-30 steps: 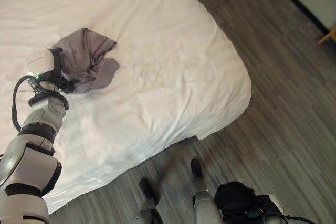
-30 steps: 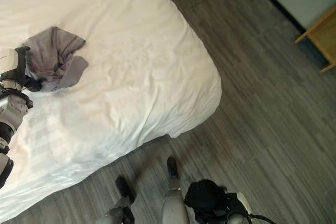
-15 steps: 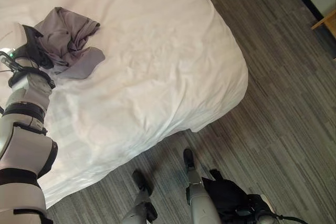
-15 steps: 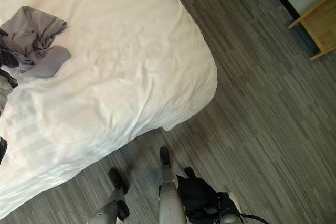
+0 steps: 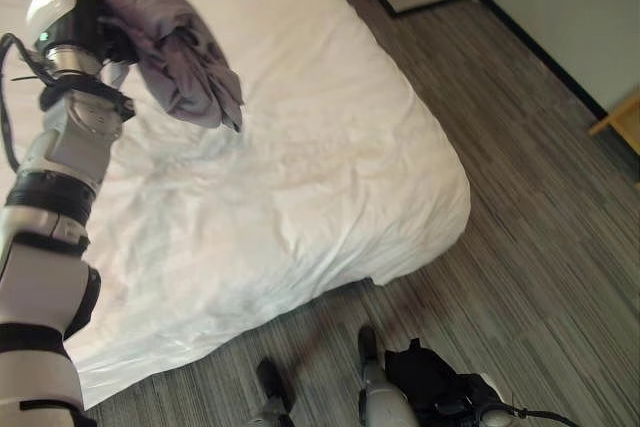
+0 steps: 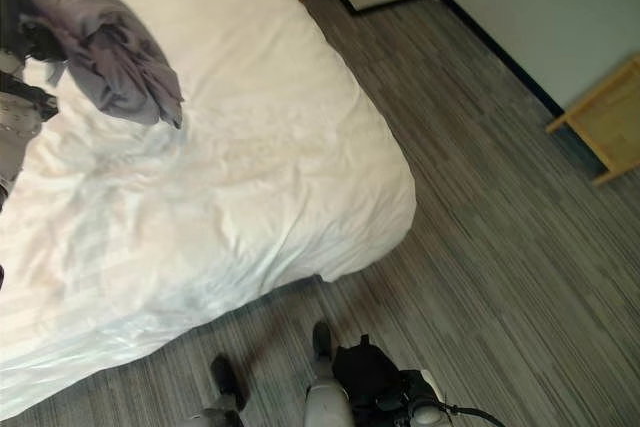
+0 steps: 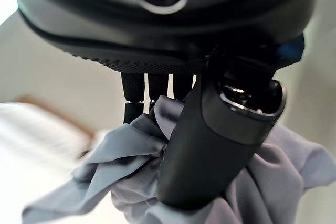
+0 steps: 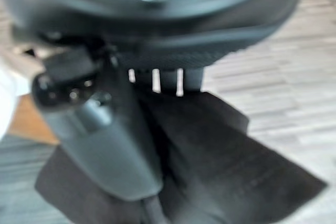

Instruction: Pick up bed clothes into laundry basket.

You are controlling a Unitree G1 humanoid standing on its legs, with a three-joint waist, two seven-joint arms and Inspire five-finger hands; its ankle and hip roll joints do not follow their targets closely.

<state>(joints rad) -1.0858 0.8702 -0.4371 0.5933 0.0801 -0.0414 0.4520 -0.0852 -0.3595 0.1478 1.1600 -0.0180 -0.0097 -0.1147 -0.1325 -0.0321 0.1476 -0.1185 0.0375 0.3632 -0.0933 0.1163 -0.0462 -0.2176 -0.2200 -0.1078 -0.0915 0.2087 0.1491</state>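
The left arm reaches up over the bed's near-left part, its left hand (image 5: pixel 88 7) raised, thumb and fingers (image 7: pixel 134 90) curled round a grey garment (image 5: pixel 185 67). The right hand (image 8: pixel 105 140) hangs low, its fingers closed on a black cloth (image 8: pixel 236 166).

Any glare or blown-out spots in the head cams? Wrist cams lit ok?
Left eye view: white sheet is bright, its far end washed out, creases readable nearer; grey garment contrasts well. Left wrist view: left hand is dark against a pale, bright background. Right wrist view: right hand and black cloth read dark against the lit floor.
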